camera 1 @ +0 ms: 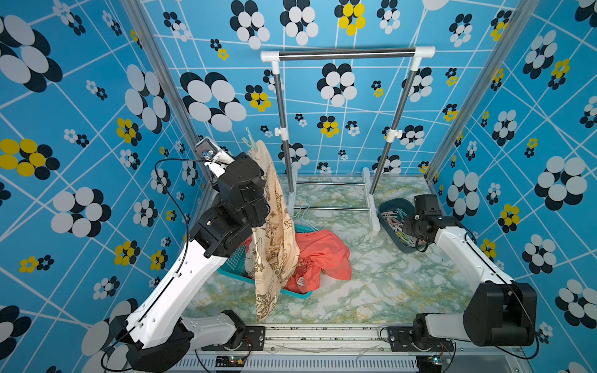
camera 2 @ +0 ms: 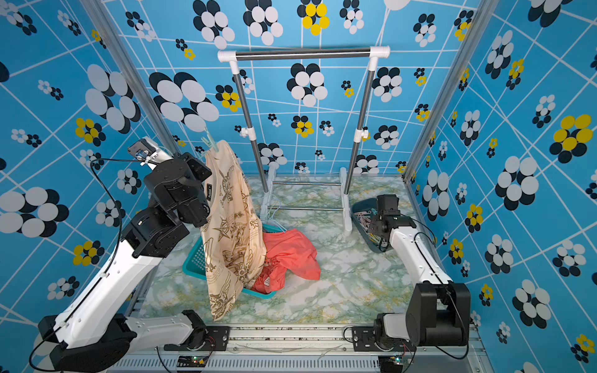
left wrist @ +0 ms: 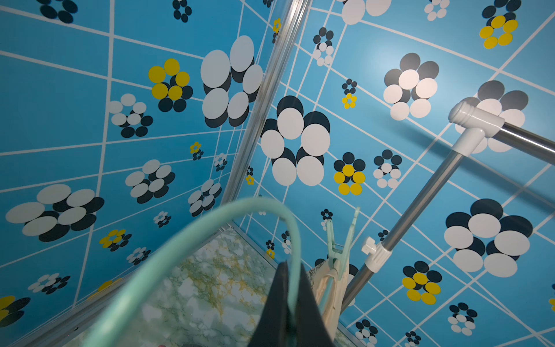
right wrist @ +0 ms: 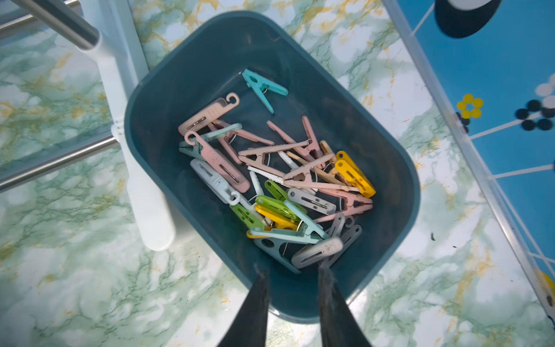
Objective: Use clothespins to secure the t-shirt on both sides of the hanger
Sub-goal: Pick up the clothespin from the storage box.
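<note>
Left gripper (left wrist: 289, 303) is clamped on the hanger (left wrist: 255, 202); the t-shirt (camera 2: 229, 232) hangs with one fitted clothespin (left wrist: 341, 243). Right gripper (right wrist: 293, 269) is part-open and empty over the bin (right wrist: 195, 75) of clothespins (right wrist: 300, 168). Recommended: single out one clip and grasp its handle end squarely.

In the left wrist view we found the mint hanger (left wrist: 258, 203) blurred and cut by the lower edge, with the left gripper (left wrist: 289, 300) cut off there too. The right gripper (right wrist: 292, 267) showed us smeared fingertips (right wrist: 325, 270). In both top views the beige t-shirt (camera 1: 274, 226) hid part of the teal basket (camera 1: 234, 263).
</note>
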